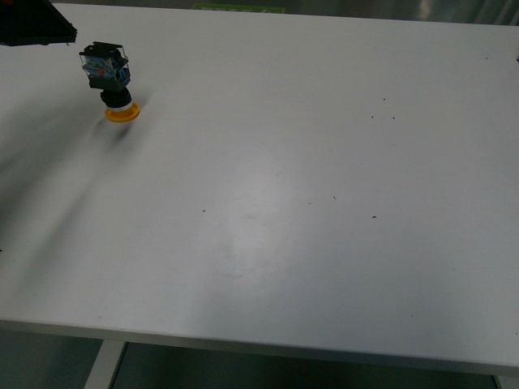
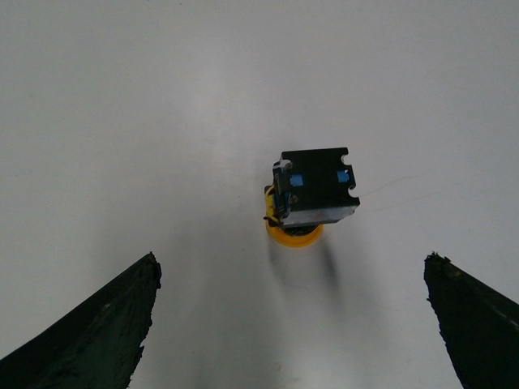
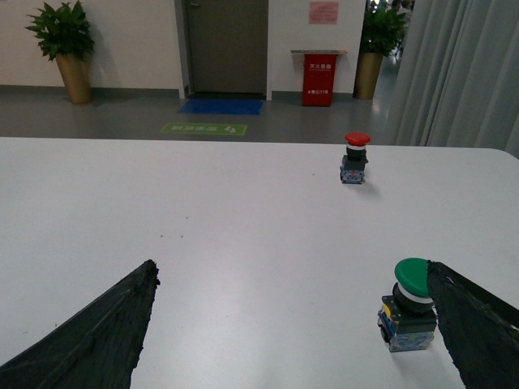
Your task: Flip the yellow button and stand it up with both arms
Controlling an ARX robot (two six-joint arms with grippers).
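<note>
Yellow button (image 1: 109,81) was sitting way over at the far left of the white table (image 1: 324,211), and it was upside down. The orange-yellow cap (image 1: 122,113) was flat on the tabletop, the black neck above it, and the black-and-blue block (image 1: 105,63) on top. So its long axis ran pretty much up and down, with the cap end pointing at the table and the block end pointing up. In the front view the block sat a little left of the cap, so it leaned slightly that way. Nothing was touching it.

The left arm (image 1: 32,23) only showed as a dark wedge in the far left corner of the front view, just beyond the button. The left wrist camera looked down on the block's black end with its two blue spots, and a sliver of yellow cap peeked out underneath. The left gripper (image 2: 290,261) had its fingers (image 2: 97,324) spread wide, one on either side, both well apart from the button and holding nothing.

The right gripper (image 3: 290,263) was spread wide too, with nothing between its fingers. A green button (image 3: 412,304) stood cap-up right by one of them. I couldn't tell whether they touched, since the finger overlapped it in the picture. A red button (image 3: 355,157) stood cap-up farther off, near the table's far edge.
</note>
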